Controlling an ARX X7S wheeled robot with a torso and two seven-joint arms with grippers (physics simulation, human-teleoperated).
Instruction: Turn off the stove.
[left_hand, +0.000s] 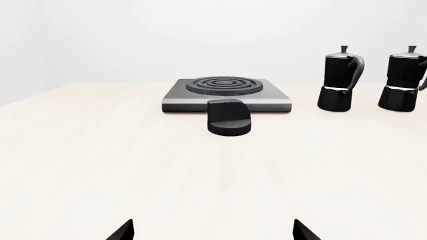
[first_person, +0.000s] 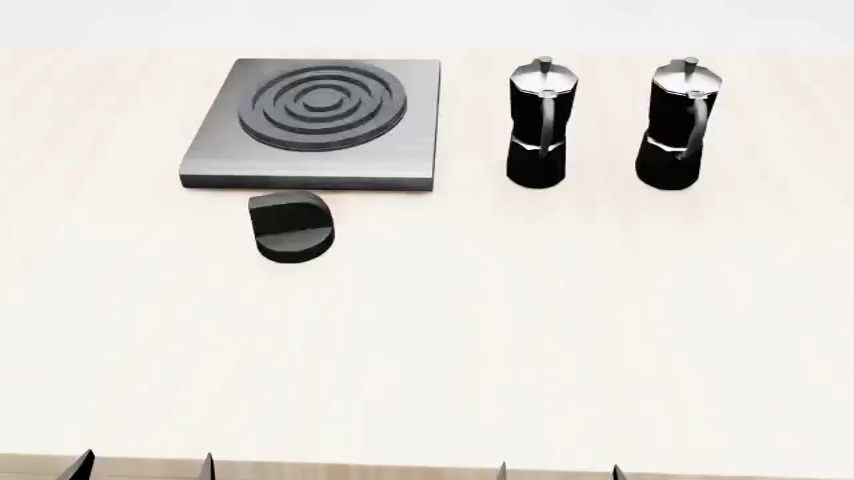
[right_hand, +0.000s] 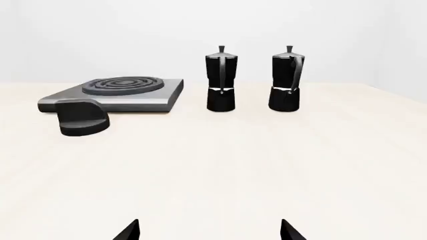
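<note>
Left end effector (first_person: 144, 465): only two dark fingertips show at the near edge of the counter (first_person: 534, 330) in the head view, set apart with bare counter between them, gripping nothing; its own wrist view shows the same pair of tips spread wide (left_hand: 212, 231). Right end effector (first_person: 558, 470): likewise two dark tips at the near edge, spread apart and holding nothing; confirmed in the right wrist view (right_hand: 209, 230). Stove (first_person: 320, 125): flat square brushed-grey plate with a round burner of dark concentric rings, lying flat at the far left part of the counter, well apart from both end effectors. Knob (first_person: 292, 226): black, round, with a flat-cut side, sitting on the counter just in front of the stove's near edge, toward its left half; whether it touches the plate cannot be told. Its set position cannot be read. Moka pot, nearer the stove (first_person: 539, 125): black body with silver top and waist band, upright, just to the right of the plate and apart from it. Moka pot, farther right (first_person: 679, 125): same make, upright, beside the first with a gap between them. Counter surface: pale, light wood tone. Background: plain white wall (right_hand: 213, 30) behind the counter's far edge.
</note>
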